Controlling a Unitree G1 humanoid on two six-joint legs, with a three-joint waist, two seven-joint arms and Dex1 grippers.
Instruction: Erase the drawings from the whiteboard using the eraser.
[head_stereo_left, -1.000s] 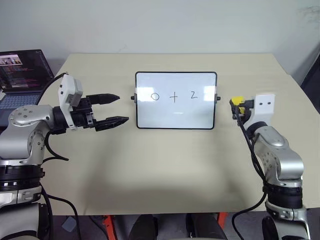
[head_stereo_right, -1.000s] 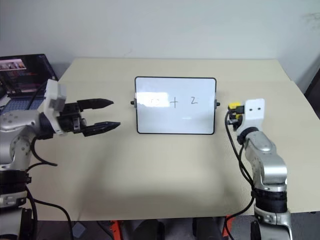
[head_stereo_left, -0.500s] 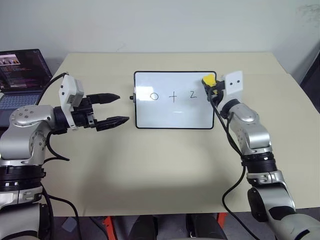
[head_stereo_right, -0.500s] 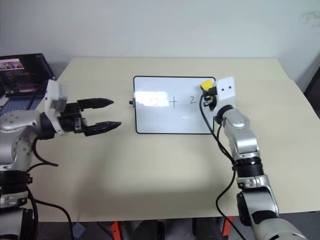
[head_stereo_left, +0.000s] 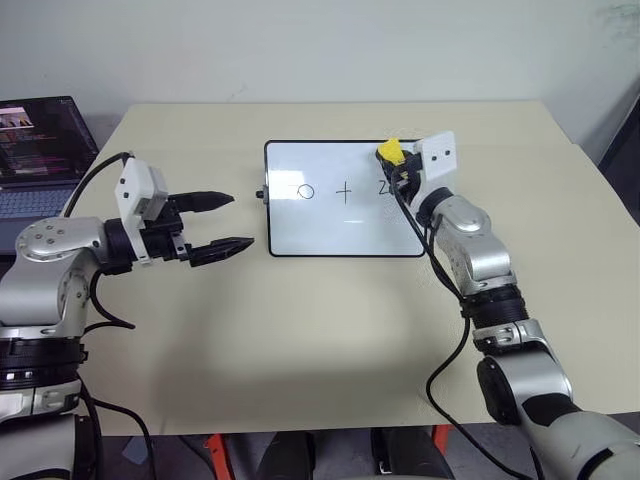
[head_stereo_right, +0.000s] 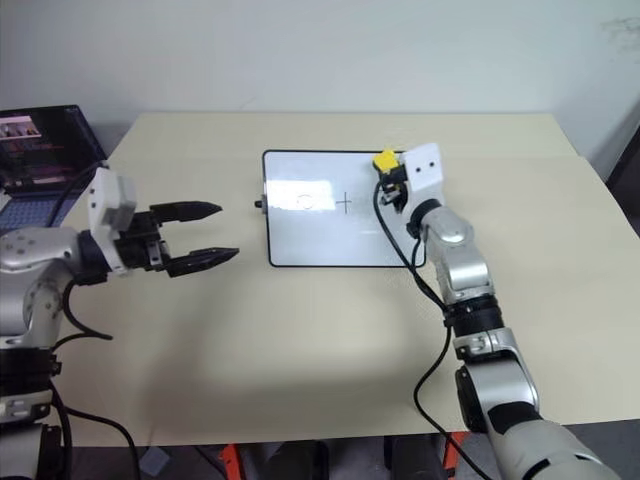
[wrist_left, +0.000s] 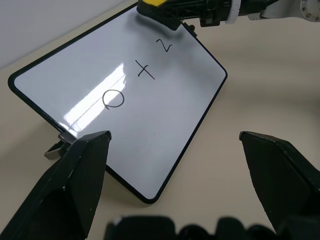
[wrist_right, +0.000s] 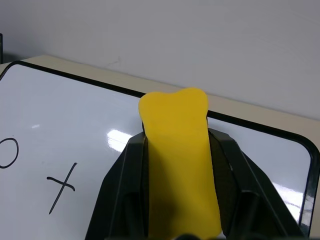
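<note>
Right gripper (head_stereo_left: 396, 163) clamps the yellow eraser (head_stereo_left: 389, 151) over the whiteboard's (head_stereo_left: 330, 222) right end, beside the "2" of the drawings (wrist_left: 136, 78). Left gripper (head_stereo_left: 222, 222), fingers spread wide, hovers left of the board above the tabletop (head_stereo_left: 300, 340).

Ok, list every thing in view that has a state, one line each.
whiteboard: propped up on the table, circle, plus and "2" unerased.
eraser: clamped in the right gripper, over the board's corner by the "2".
right gripper: shut on the eraser.
left gripper: open, empty, beside the board.
laptop: open, screen lit.
</note>
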